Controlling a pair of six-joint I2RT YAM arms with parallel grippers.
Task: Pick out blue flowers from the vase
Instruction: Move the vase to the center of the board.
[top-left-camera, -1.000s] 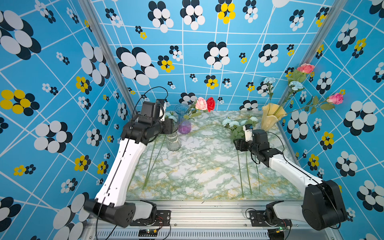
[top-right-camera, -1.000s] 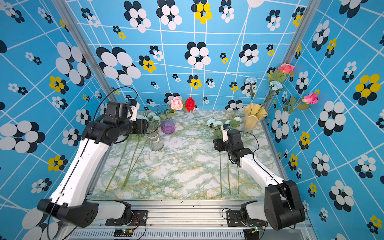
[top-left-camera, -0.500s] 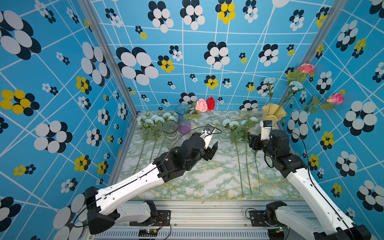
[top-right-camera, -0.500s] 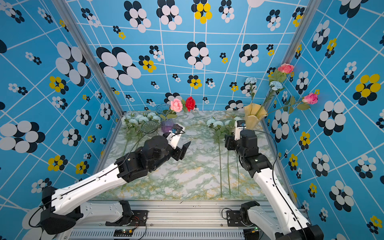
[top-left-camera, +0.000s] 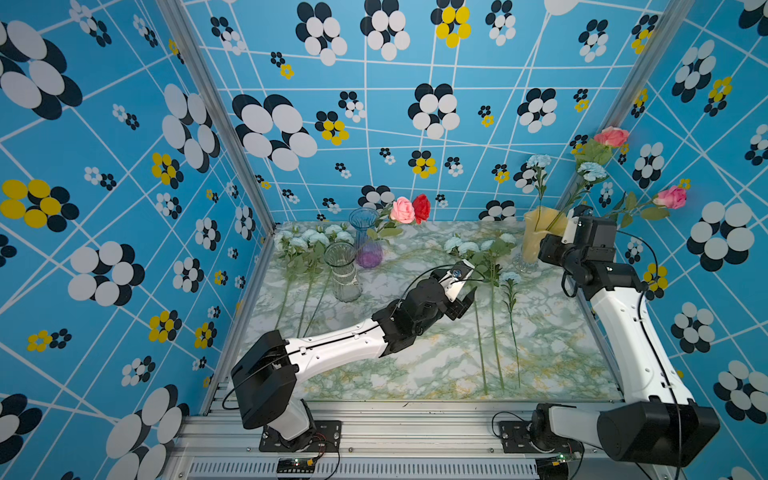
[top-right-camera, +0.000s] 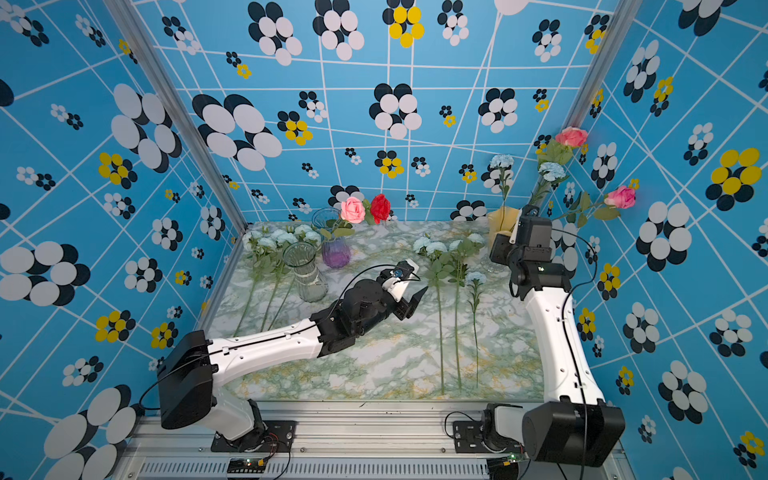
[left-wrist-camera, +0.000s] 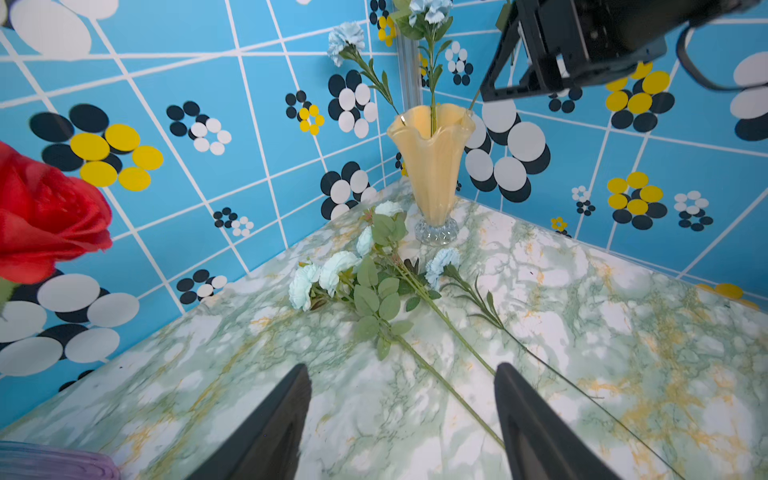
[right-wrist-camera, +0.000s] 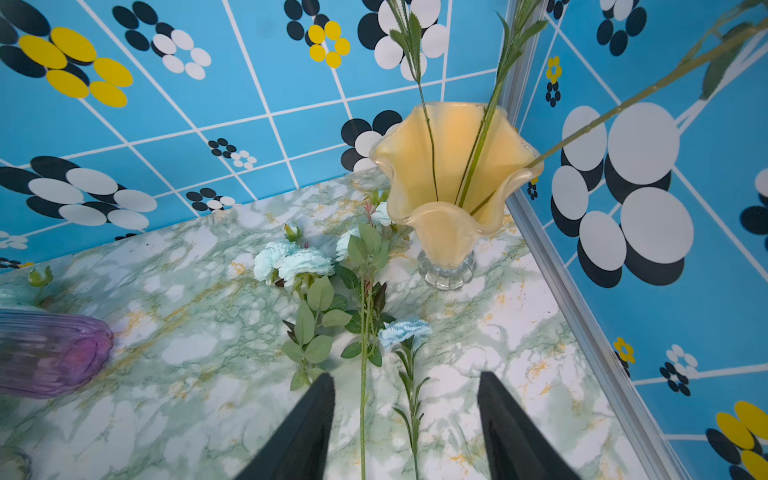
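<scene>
Both my jaws partly apart, holding nothing.
My left gripper and right gripper hang empty above the marble table; just past them blue flowers lie flat on it, and farther back 2 blue carnations stand in the yellow vase beside 2 pink roses, in the far corner.

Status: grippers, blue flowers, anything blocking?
Left gripper open, empty. Right gripper open, empty, near yellow vase. Two blue flowers in it, rest on table. Pink roses share vase.
</scene>
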